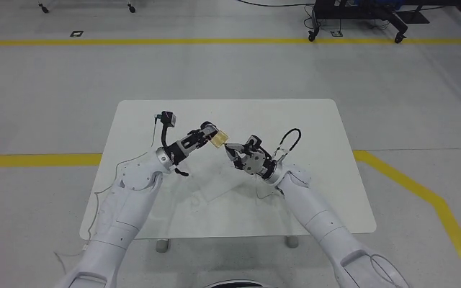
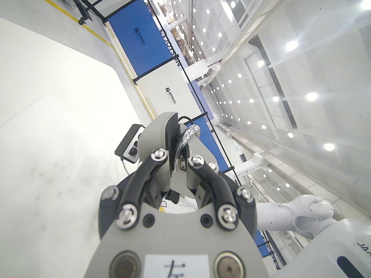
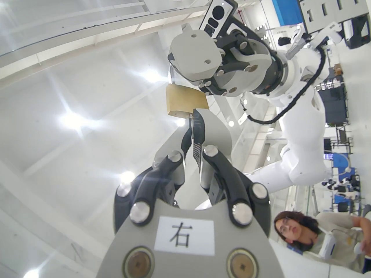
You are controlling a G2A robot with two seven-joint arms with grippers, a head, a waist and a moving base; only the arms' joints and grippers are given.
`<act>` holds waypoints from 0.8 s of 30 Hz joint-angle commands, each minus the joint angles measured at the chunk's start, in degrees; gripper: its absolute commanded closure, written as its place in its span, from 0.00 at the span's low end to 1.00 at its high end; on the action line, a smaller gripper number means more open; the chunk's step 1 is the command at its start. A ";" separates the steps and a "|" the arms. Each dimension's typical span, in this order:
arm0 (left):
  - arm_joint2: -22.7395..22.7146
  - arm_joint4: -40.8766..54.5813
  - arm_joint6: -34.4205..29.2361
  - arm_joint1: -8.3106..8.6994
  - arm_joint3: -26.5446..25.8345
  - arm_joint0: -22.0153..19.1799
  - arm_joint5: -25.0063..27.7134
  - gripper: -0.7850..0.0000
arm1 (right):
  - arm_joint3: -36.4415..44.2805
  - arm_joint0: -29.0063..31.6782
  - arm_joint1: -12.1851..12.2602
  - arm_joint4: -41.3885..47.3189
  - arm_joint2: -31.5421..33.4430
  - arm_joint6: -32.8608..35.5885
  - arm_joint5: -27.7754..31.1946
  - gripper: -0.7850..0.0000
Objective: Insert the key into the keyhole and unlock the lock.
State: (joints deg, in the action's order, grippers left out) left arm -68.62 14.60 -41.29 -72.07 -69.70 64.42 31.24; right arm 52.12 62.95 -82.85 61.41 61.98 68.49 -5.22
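My left end effector is up in the air over the white bench, a little left of the middle of the top view. Its fingers are pressed together on the padlock. They pinch the shiny metal shackle, the bent loop of the padlock. The padlock is yellow brass. It does not touch the bench. Its body sticks out past my fingers toward my other arm.

My right end effector is just beside the padlock, near the middle of the top view, a bit lower and to the right. Its fingers are pressed together too, and they pinch the small silver key. Only a tiny bit of the key peeks out from the tips.

In the right wrist view the padlock is just above the middle of the frame. The tip of the key touches its flat end. I cannot tell how far the key is inside the keyhole. My two end effectors point at each other, with the padlock and key between them.
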 commanded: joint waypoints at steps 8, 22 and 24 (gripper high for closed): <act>-0.68 -4.26 3.31 0.29 -0.10 -0.13 -0.31 1.00 | -0.52 -0.19 0.44 -0.78 1.57 1.28 3.05 0.00; 7.14 -27.42 -2.35 0.41 0.77 -4.29 -20.88 1.00 | 14.28 12.26 4.87 -15.42 17.11 -13.52 27.47 0.00; 9.03 -28.26 -2.51 -0.08 2.06 -5.32 -23.97 0.58 | 14.28 12.26 4.87 -15.42 17.11 -13.52 27.47 0.00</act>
State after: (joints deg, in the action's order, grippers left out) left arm -60.71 -13.16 -43.78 -71.88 -68.36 59.70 9.25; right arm 66.49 75.28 -77.96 45.04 79.14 53.18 22.43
